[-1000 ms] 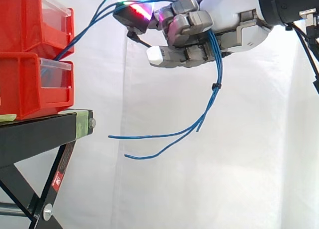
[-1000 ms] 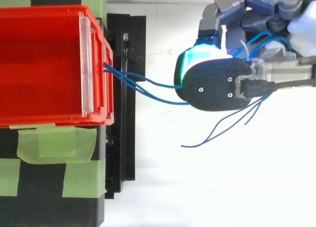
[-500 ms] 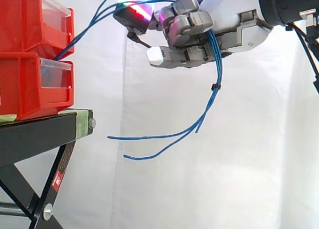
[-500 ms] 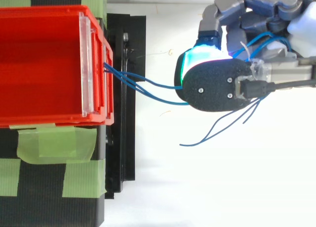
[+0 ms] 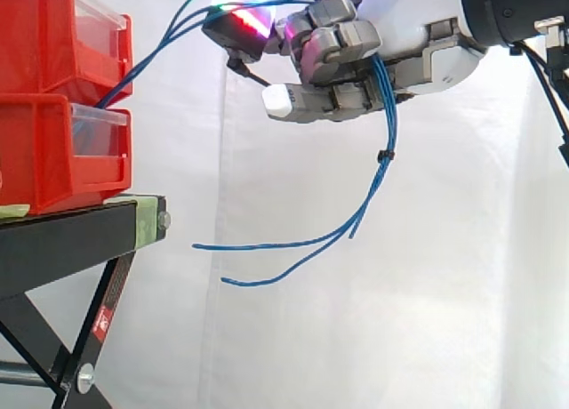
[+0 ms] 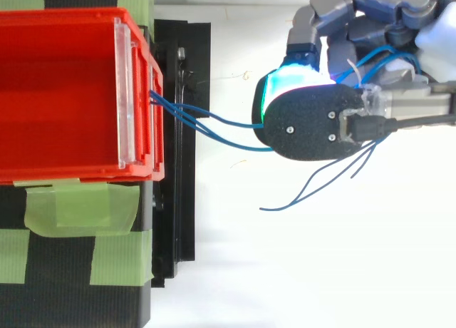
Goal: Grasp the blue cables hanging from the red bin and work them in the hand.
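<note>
The blue cables (image 5: 384, 160) are several thin strands. In the side view a small black tie (image 5: 384, 153) bunches them below the hand (image 5: 342, 49).

They leave the front of the stacked red bins (image 5: 53, 151) at the seam between the upper and lower bin. From there they climb toward 2 o'clock to the hand, which is at 3 o'clock from the bins. They pass through the curled fingers (image 5: 331, 100) and drop toward 6 o'clock. Past the tie they curve away toward 8 o'clock, and the loose ends fan apart and lie nearly level, pointing to 9 o'clock in free air before the white curtain (image 5: 267, 338). The ends hang below the top of the black stand (image 5: 71, 231).

In the top view the strands (image 6: 214, 121) run from the bin's front wall (image 6: 153, 78) toward 3 o'clock and go under the hand (image 6: 313, 125). The free ends trail out from it toward 7 o'clock.

The fingers are curled round the bundle and grip it. One pad (image 5: 277, 100) glows white and points to 9 o'clock.

Compared with a second ago, the hand, its grip and the run of the strands look the same. The loose ends have barely stirred.
</note>
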